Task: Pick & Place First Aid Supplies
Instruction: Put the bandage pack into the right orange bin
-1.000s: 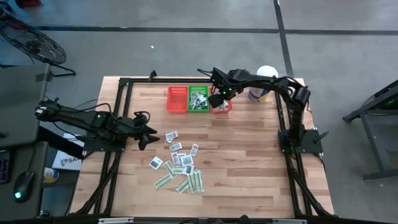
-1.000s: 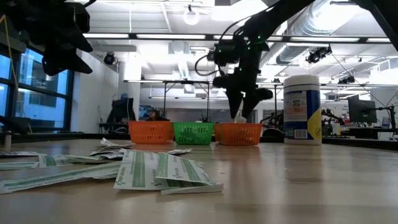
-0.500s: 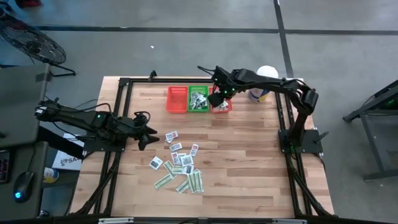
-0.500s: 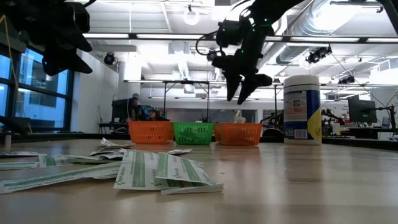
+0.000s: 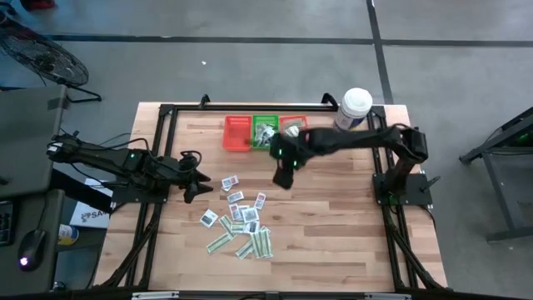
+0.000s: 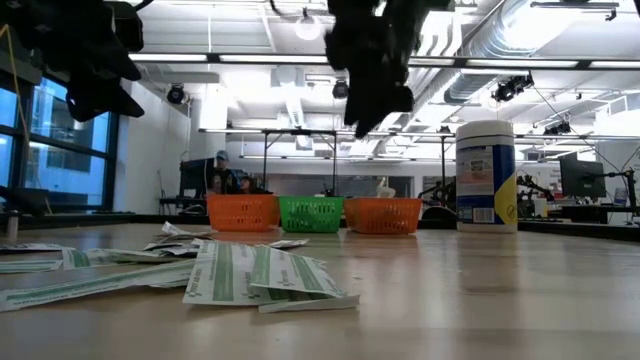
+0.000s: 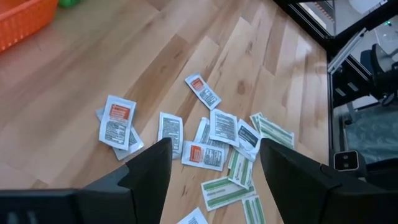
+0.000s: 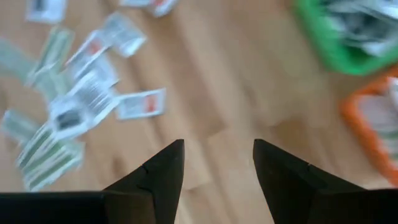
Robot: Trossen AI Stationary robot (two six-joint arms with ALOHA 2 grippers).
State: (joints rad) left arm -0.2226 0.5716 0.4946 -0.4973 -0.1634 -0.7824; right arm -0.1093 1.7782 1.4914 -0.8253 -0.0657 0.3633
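Bare table [image 5: 333, 217] beside packets [image 5: 241, 221]

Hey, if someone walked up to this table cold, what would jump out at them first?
Probably the scatter of first aid packets on the bare wood near the table's front, white squares mixed with green-striped strips. Next, the right gripper, open and empty, above the boards between that pile and the baskets at the back edge. The left gripper waits open beside the pile.
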